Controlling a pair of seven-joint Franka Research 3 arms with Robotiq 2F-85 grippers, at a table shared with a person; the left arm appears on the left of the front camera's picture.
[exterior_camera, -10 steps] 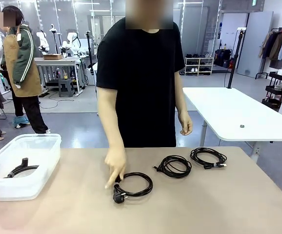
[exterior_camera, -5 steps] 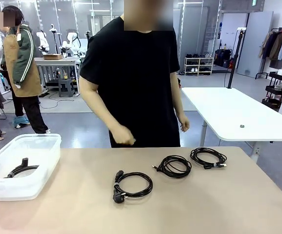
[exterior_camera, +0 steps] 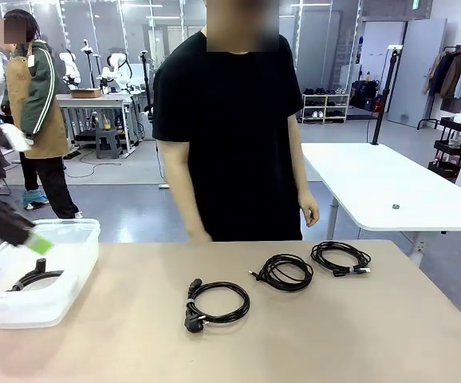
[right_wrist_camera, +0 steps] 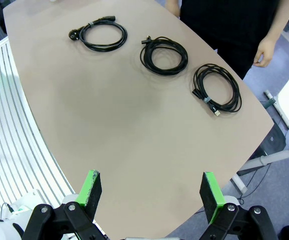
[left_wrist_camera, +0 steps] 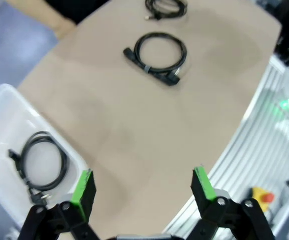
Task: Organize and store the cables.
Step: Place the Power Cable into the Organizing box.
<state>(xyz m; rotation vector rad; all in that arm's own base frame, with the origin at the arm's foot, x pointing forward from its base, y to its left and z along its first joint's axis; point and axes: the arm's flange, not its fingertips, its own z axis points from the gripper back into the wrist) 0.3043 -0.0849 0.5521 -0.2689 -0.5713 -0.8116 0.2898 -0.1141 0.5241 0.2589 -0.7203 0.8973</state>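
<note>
Coils of black cable are your concern, and three of them lie loose on the desk (exterior_camera: 135, 343), the right-hand two almost touching: the plug-ended coil (exterior_camera: 217, 302) near the middle, the middle coil (exterior_camera: 285, 271) beyond it to the right, and the far-right coil (exterior_camera: 340, 257) close to the far edge. A fourth, the stored coil (exterior_camera: 33, 277), lies flat inside the clear plastic bin (exterior_camera: 63, 302) at the desk's left end. Your left hand (left_wrist_camera: 144, 182) hangs above the bin's side of the desk with its fingers spread wide and nothing between them. Your right hand (right_wrist_camera: 152, 192) is held high over the right side, also spread wide and empty, looking down on all three loose coils. The person stands at the far side with a hand (exterior_camera: 309, 211) hanging clear of the desk. By the look of it you are between coils, with one stored and three to go, and the step in hand is choosing and reaching for the next. The plug-ended coil is nearest the bin, so it seems the natural pick for your left hand. Come down over its ring, straddle several turns at once so the loop does not unwind, and expect the heavy plug to swing as you lift.
</note>
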